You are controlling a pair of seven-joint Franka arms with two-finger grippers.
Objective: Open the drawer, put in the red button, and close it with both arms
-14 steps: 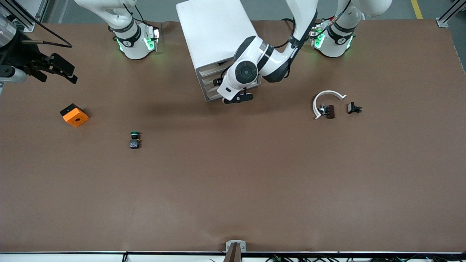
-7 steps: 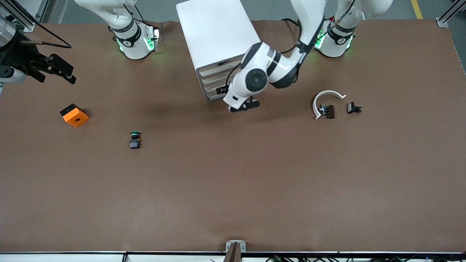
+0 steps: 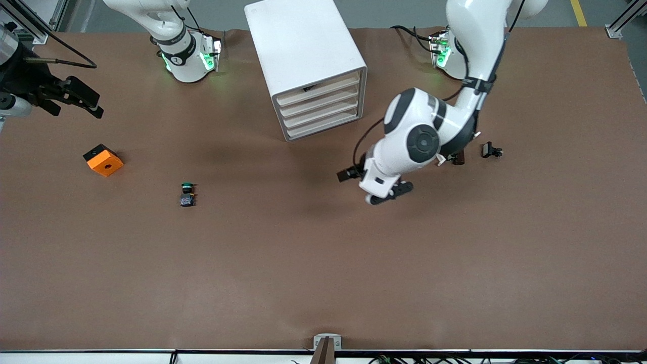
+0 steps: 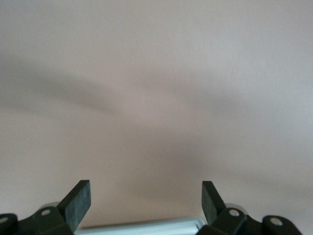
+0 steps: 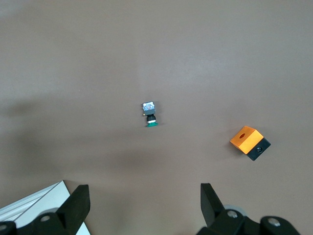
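Drawers with pale beige fronts, four alike, sit flush in the white cabinet (image 3: 307, 55) at the table's (image 3: 323, 263) edge where the robot bases stand, about midway along it; the top front bears a small dark mark. The left arm (image 3: 467, 76) reaches from its base over bare tabletop, its left gripper (image 3: 376, 186) hanging in the air nearer the front camera than the cabinet, jaws spread wide and empty, as the left wrist view shows. The right gripper (image 3: 76, 96) waits over the corner at the right arm's end, jaws likewise apart and holding nothing. An orange and black block (image 3: 103, 160) lies near that corner. A green-capped button (image 3: 187, 194) rests on its side between the block and the table's middle. A small black part (image 3: 491, 150) lies toward the left arm's end. The red button cannot be made out.
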